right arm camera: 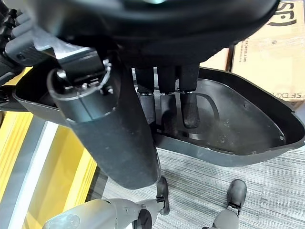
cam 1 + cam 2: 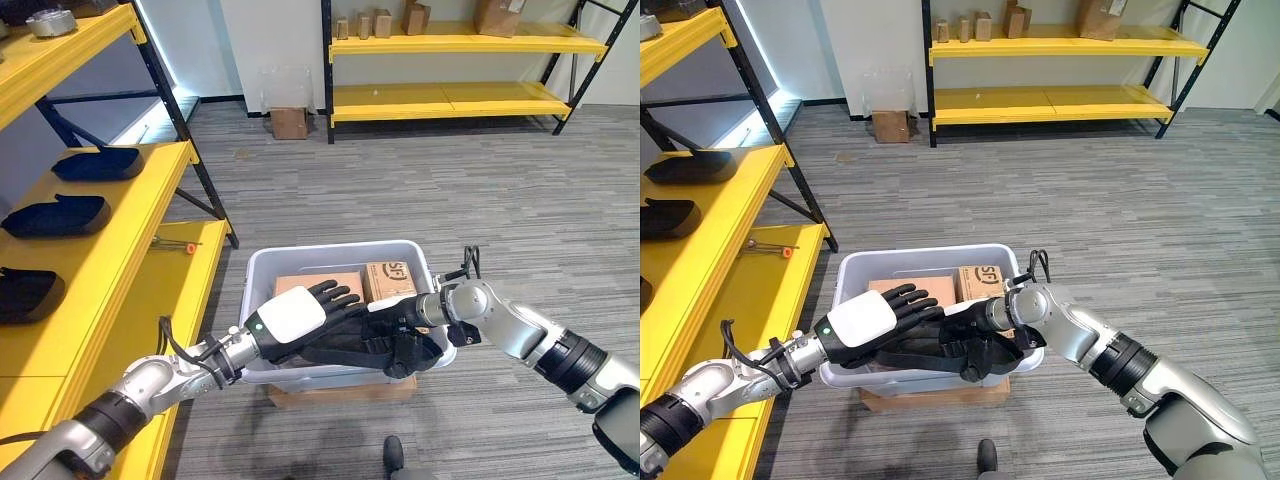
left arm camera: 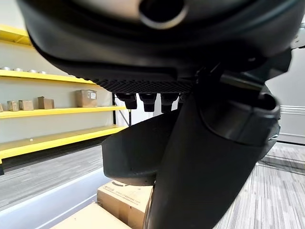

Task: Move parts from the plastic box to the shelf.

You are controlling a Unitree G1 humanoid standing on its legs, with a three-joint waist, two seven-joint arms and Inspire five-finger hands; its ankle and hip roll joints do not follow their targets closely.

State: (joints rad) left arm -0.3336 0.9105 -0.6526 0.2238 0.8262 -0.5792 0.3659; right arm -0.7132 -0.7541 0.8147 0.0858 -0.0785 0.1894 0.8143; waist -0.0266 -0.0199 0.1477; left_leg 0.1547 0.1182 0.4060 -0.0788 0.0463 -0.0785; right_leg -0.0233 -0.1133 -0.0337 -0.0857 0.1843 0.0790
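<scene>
Silver-grey jointed arms with black bands end in dark hands, both white-backed.

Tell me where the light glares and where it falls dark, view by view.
Left eye view: a bright strip glares low down behind the near shelf. Left wrist view: the left hand is dark against a pale background. Right wrist view: the black part is dim inside, its rim lighter.

black part (image 1: 228,124), yellow shelf (image 2: 120,260), grey-striped floor (image 2: 420,190)

logo print on cardboard box (image 2: 389,281), unread
</scene>
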